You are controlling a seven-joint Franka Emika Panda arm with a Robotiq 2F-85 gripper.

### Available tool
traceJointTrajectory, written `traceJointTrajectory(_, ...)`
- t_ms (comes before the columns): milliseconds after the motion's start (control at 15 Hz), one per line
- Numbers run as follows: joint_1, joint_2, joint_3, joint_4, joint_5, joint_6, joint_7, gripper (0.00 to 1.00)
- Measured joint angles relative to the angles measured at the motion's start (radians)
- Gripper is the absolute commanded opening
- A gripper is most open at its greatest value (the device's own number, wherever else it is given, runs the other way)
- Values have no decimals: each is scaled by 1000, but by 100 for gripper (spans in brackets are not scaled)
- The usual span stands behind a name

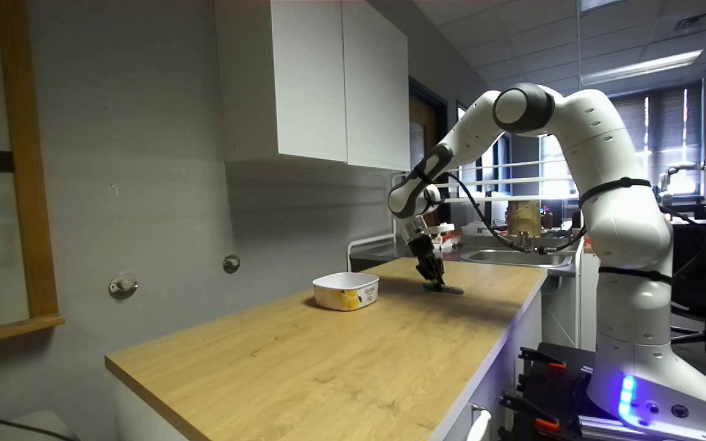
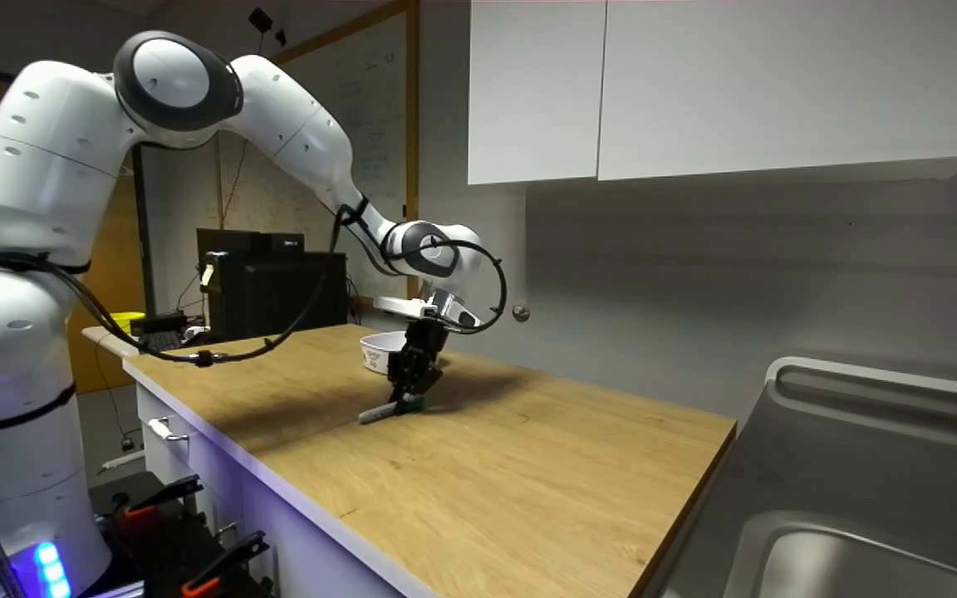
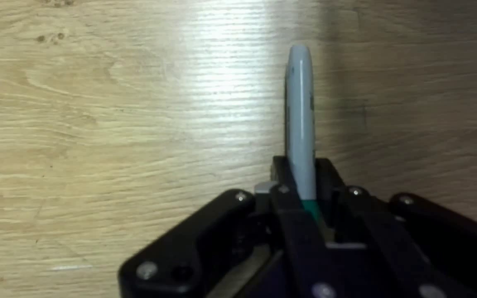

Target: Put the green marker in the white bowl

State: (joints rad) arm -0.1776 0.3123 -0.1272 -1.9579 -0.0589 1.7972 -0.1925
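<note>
The green marker point(image 3: 300, 111) has a grey-white barrel and a green cap part. In the wrist view its barrel points away from my gripper point(image 3: 303, 165), with a finger pressed against each side near the cap. The gripper point(image 1: 437, 284) is shut on the marker point(image 1: 453, 290), low over the counter. The marker point(image 2: 378, 413) and gripper point(image 2: 399, 402) also show in an exterior view. I cannot tell whether the marker touches the counter. The white bowl point(image 1: 345, 293), with yellow prints on its side, stands upright apart from the gripper. It is partly hidden behind the gripper in an exterior view point(image 2: 377, 355).
The wooden counter point(image 1: 328, 361) carries the bowl and meets the grey wall. White cabinets point(image 1: 310, 79) hang above its back. A metal sink point(image 1: 515, 257) lies beyond one end, and a drying surface point(image 2: 885, 448) borders it in an exterior view.
</note>
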Motion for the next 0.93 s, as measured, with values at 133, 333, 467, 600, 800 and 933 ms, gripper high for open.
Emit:
traceJointTrajectory(133, 0, -1, 0, 1, -11, 0, 12, 5)
traceJointTrajectory(333, 10, -31, 0, 1, -36, -10, 37, 6)
traceJointTrajectory(467, 28, -82, 1, 1, -61, -31, 58, 6)
traceJointTrajectory(600, 52, -147, 6, 0, -89, -61, 84, 6)
traceJointTrajectory(800, 88, -241, 23, 1, -109, -112, 108, 6)
traceJointTrajectory(933, 110, -280, 43, 2, -114, -133, 125, 6)
